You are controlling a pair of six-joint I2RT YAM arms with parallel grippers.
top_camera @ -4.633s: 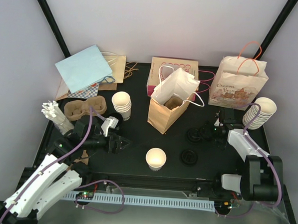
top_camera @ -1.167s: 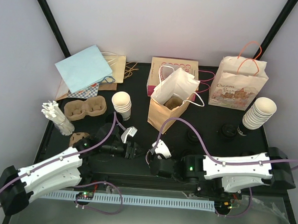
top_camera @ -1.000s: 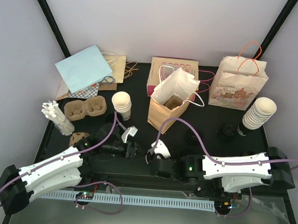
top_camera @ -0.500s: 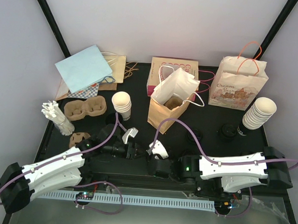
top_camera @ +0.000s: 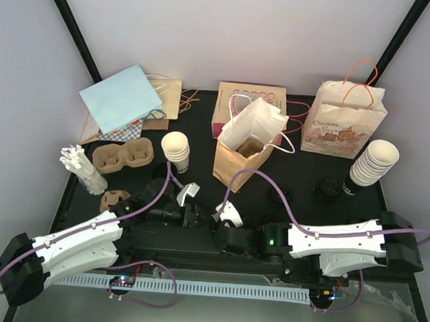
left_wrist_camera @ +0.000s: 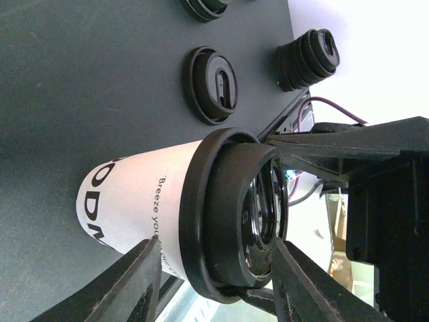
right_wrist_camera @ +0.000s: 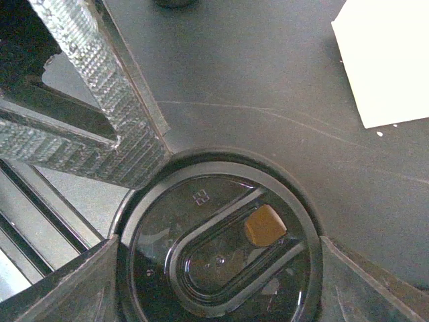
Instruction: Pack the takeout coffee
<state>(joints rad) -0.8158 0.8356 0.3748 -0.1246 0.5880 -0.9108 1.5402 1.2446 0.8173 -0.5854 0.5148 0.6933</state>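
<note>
The takeout coffee is a white printed paper cup point(left_wrist_camera: 134, 201) with a black lid point(left_wrist_camera: 228, 208) sitting on its rim. My right gripper point(right_wrist_camera: 219, 247) looks down at a slant on that lid point(right_wrist_camera: 221, 255), its fingers pressed against the rim on both sides. My left gripper point(left_wrist_camera: 214, 245) is beside the cup's top with its jaws apart, one finger by the cup wall and one by the lid. Its textured fingers point(right_wrist_camera: 100, 100) reach the lid's edge. In the top view both grippers point(top_camera: 192, 217) point(top_camera: 222, 237) meet near the front middle and hide the cup.
An open brown paper bag point(top_camera: 240, 159) stands behind the grippers. A pulp cup carrier point(top_camera: 123, 156) and a cup stack point(top_camera: 176, 152) are at the left, another cup stack point(top_camera: 373, 162) at the right. Loose lids point(left_wrist_camera: 213, 84) and a lid stack point(left_wrist_camera: 307, 59) lie nearby.
Since the oldest frame the right arm has swung from the lids at the right to over the cup, and the left gripper has moved up to it. Over the last second both barely shift.
</note>
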